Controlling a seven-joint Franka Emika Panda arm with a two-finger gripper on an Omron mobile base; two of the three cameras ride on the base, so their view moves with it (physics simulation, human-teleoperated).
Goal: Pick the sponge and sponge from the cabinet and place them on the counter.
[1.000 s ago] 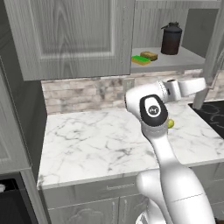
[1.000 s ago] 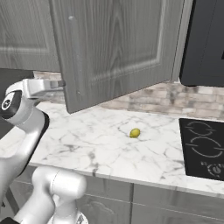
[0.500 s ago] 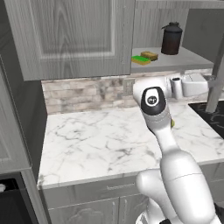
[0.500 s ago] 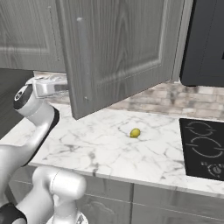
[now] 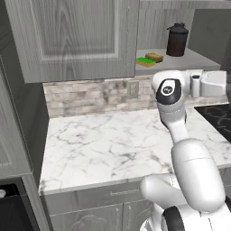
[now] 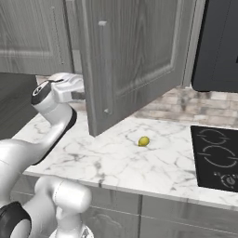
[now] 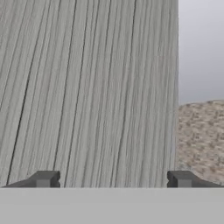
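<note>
The cabinet (image 5: 72,40) stands open. On its pale shelf lie the flat green sponge (image 5: 145,62) and, just behind it, the yellow-brown sponge (image 5: 154,57). My gripper (image 7: 113,179) is open, its fingertips (image 7: 46,178) far apart with nothing between them. It points close at the wood-grain inner face of the open cabinet door (image 6: 139,60). The white hand (image 5: 212,83) hangs below the shelf, above the marble counter (image 5: 103,140). From the right, the hand (image 6: 69,86) is half hidden behind the door's edge.
A tall dark canister (image 5: 177,39) stands on the shelf right of the sponges. A small yellow-green ball (image 6: 144,141) lies on the counter, and the black stovetop (image 6: 217,155) sits at the right. A brick backsplash (image 5: 99,97) runs behind the counter.
My hand has swung right, under the shelf and up to the open door. The door has swung a little wider. The sponges have not moved.
</note>
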